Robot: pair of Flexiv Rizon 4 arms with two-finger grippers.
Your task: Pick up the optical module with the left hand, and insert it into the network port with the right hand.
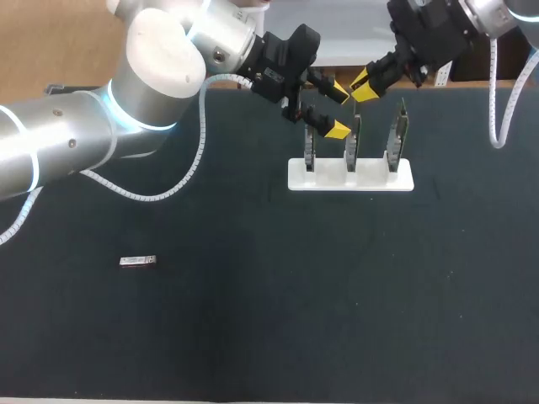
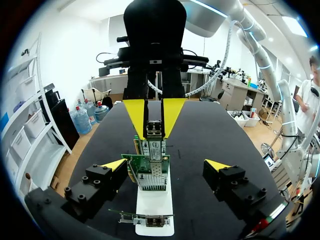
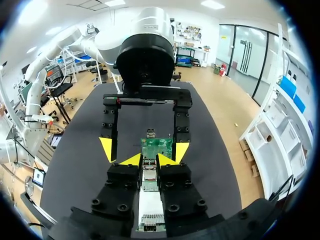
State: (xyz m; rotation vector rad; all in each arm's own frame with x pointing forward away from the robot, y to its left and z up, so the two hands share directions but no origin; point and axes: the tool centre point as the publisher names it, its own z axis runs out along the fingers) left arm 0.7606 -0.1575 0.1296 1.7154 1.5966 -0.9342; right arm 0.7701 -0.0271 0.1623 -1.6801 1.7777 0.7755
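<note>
A white stand (image 1: pixel 320 178) holds three upright network cards. My right gripper (image 1: pixel 364 87) hangs over the middle card (image 1: pixel 354 143) and is shut on a small silver optical module (image 2: pixel 154 131), which points down at that card's port (image 2: pixel 155 150). In the right wrist view the gripper (image 3: pixel 149 160) pinches the module (image 3: pixel 149 172) just above the green card (image 3: pixel 156 146). My left gripper (image 1: pixel 337 109) is open, its fingers astride the same card (image 2: pixel 147 165) and touching nothing. A second silver module (image 1: pixel 138 262) lies flat on the mat at the left.
The dark mat (image 1: pixel 337 295) covers the table. The stand (image 2: pixel 154 205) sits near the far edge, with cards on either side of the middle one (image 1: pixel 309 150) (image 1: pixel 397 135). A white cable (image 1: pixel 152 195) loops from my left arm over the mat.
</note>
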